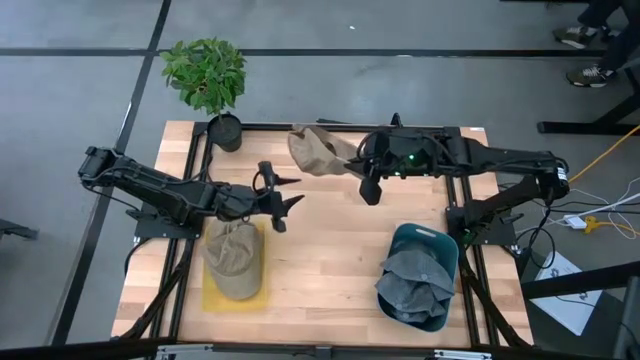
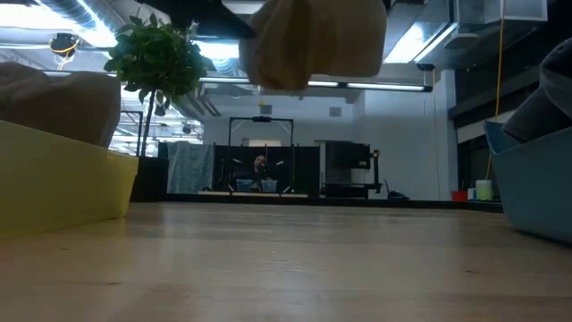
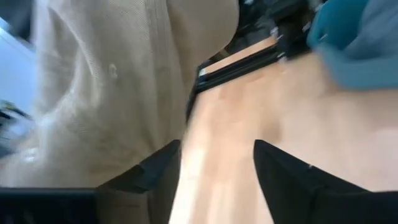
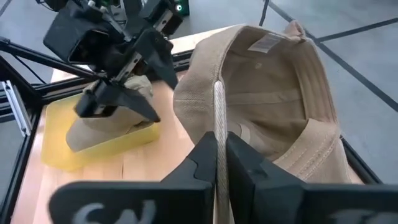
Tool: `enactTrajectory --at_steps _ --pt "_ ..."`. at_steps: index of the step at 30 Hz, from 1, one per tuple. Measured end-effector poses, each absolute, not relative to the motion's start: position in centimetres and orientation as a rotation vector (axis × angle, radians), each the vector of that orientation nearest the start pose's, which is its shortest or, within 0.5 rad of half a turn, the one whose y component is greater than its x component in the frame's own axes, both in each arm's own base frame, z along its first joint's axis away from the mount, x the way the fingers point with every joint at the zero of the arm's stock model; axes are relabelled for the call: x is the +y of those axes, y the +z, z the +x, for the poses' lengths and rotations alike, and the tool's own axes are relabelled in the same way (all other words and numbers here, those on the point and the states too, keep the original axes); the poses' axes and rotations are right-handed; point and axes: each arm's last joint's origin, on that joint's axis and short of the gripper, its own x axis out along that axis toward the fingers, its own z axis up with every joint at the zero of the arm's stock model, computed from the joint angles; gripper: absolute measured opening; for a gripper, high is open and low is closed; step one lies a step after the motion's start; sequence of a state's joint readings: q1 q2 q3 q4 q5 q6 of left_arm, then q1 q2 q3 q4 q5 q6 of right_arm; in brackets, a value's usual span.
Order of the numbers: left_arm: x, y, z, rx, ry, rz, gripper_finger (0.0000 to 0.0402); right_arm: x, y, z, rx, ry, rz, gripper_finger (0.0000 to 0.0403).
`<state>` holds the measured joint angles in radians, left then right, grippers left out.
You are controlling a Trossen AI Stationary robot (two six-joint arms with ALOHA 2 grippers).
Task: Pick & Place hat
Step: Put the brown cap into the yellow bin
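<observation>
Over the table in the high view, the left arm reaches in from the left edge, its left gripper [image 1: 285, 203] spread wide and empty high up, beyond and to the right of the tan hat [image 1: 234, 260] lying in the yellow tray [image 1: 212, 295]. The right arm stretches across the far side, elbow at the right, w/ the right gripper [image 1: 350, 160] pinching the brim of a second tan hat [image 1: 315, 148] held up near the plant [image 1: 207, 75]. A grey hat [image 1: 415, 285] sits in the teal bin [image 1: 432, 240] at front right. No writing legible here.

Low view: the hanging tan hat [image 2: 313, 40] and part of the left gripper show up top, clear of the wooden table [image 2: 286, 259]; tray wall [image 2: 63, 183] at left, bin wall [image 2: 532, 183] at right.

Left wrist view: two dark fingers [image 3: 292, 186] stand apart w/ bare wood between; tan hat fabric [image 3: 106, 87] just beside one finger.

Right wrist view: fingers [image 4: 245, 165] pressed together on the hat's brim edge, hat's inside [image 4: 273, 93] facing the cam. A small white label [image 4: 268, 42] is sewn inside; text too small to read. Beyond, the left gripper [image 4: 121, 93] hangs open in front of the tray hat [image 4: 102, 127]
</observation>
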<state>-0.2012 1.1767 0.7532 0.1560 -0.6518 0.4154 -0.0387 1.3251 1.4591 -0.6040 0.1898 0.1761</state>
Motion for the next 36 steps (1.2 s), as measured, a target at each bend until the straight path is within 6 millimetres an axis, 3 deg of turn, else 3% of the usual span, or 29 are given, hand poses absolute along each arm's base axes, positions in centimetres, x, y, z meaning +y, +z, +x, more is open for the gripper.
enactTrajectory --at_steps 9,22,28,36 --pt "-3.0 28.2 25.3 0.38 0.511 0.739 0.0246 -1.4 41.6 27.4 0.435 -0.194 0.15 0.0021" --pt "-1.7 28.5 25.8 0.322 0.457 0.705 0.0244 -1.3 42.0 27.6 0.401 -0.146 0.161 0.0021" --pt "-1.2 28.8 25.8 0.3 0.485 0.686 0.0218 -1.1 42.1 27.7 0.386 -0.116 0.168 0.0022" --pt "-0.8 28.8 25.9 0.298 0.501 0.658 0.0138 -0.9 42.3 27.8 0.369 -0.084 0.174 0.0023"
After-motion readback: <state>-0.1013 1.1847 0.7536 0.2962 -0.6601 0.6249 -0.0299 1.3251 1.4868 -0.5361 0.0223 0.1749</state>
